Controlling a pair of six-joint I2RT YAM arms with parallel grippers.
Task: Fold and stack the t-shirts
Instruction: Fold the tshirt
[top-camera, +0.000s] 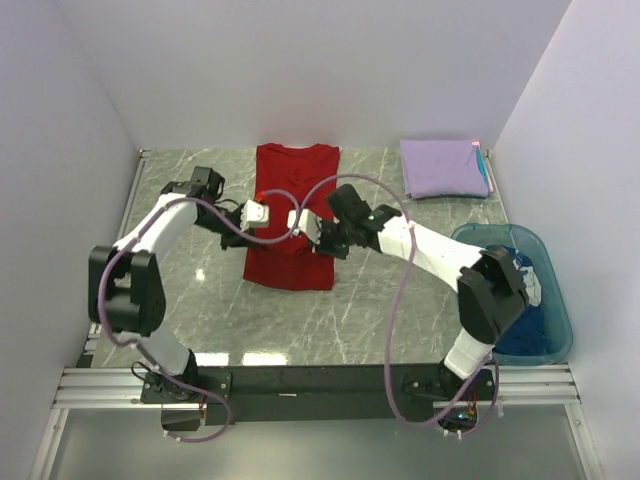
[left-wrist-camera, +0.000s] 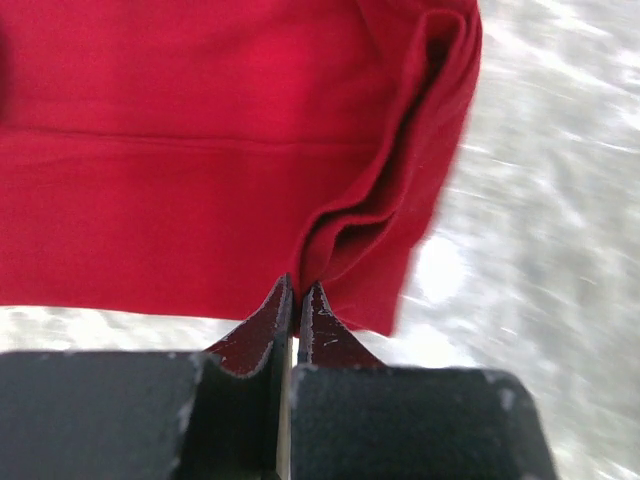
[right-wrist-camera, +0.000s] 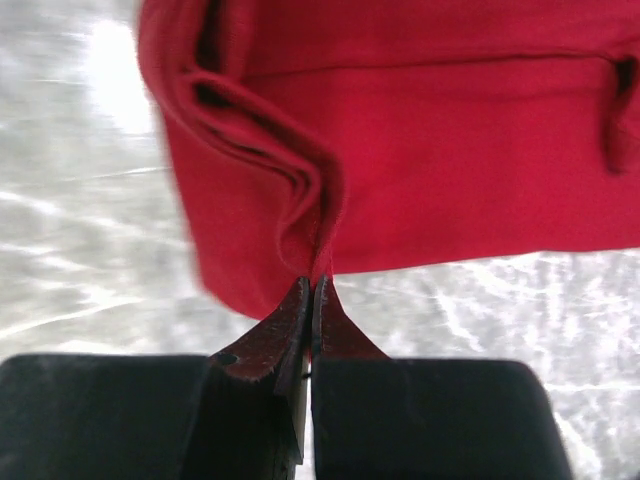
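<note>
Pinching one red t-shirt (top-camera: 295, 175): left gripper (left-wrist-camera: 296, 300), right gripper (right-wrist-camera: 312, 295) | one lavender t-shirt (top-camera: 443, 167)

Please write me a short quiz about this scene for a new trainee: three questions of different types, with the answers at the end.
1. True or false: the lavender t-shirt lies folded at the far right corner of the table.
2. What does the left gripper hold? A) the lavender t-shirt B) the red t-shirt C) nothing
3. Fill in: the dark blue cloth lies inside the ___.
Key: 1 true. 2 B: it is shut on a fold of the cloth, and so is the right gripper. 3 the teal tub.
</note>
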